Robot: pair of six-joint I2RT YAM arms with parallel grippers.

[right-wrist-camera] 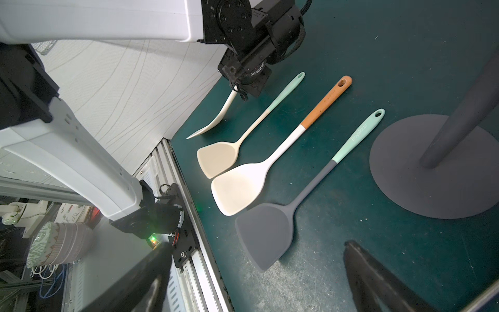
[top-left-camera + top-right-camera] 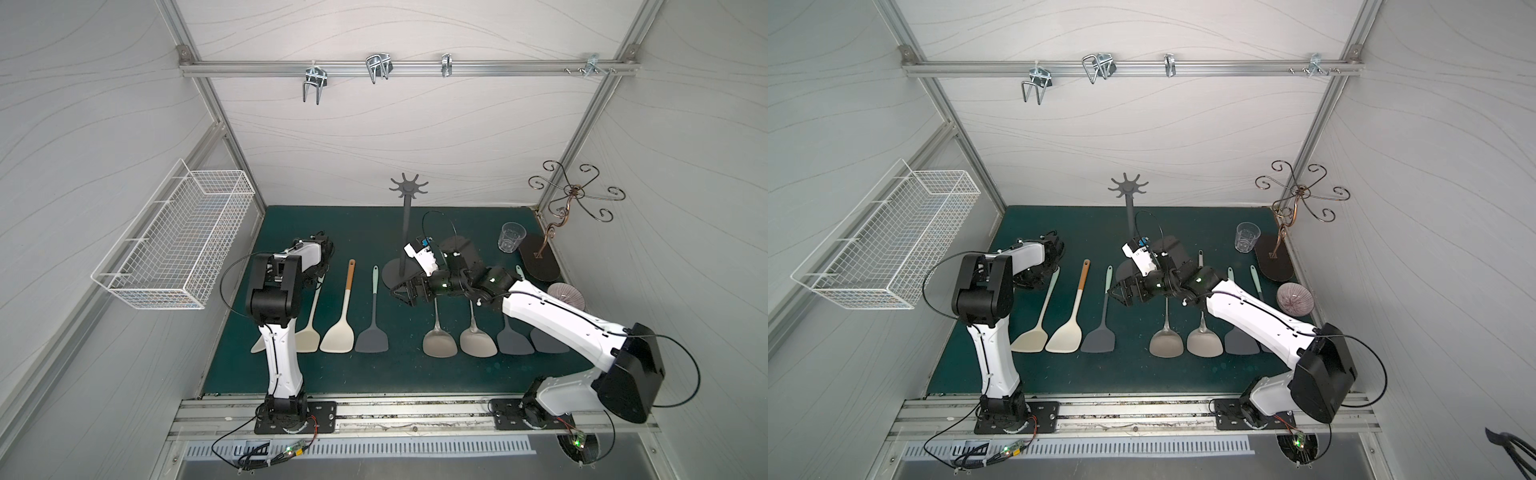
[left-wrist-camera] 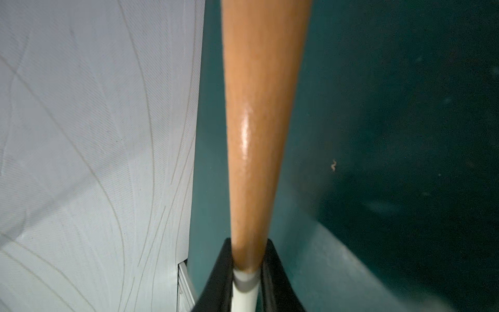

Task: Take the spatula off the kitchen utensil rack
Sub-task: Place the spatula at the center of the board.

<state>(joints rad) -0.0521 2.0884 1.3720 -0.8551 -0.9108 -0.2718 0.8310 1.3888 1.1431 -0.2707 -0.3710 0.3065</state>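
Item: spatula [image 1: 213, 123], cream blade, white neck, glossy wooden handle; off the hooks, tilted with its blade tip down at the green mat [image 2: 374, 374], probably to join the row lying there; left gripper [image 3: 247, 255] pinched tight on its handle; right gripper [image 2: 404, 296] spread wide, empty, beside the kitchen utensil rack [image 2: 409, 189]; rack matte grey, its star crown bare.
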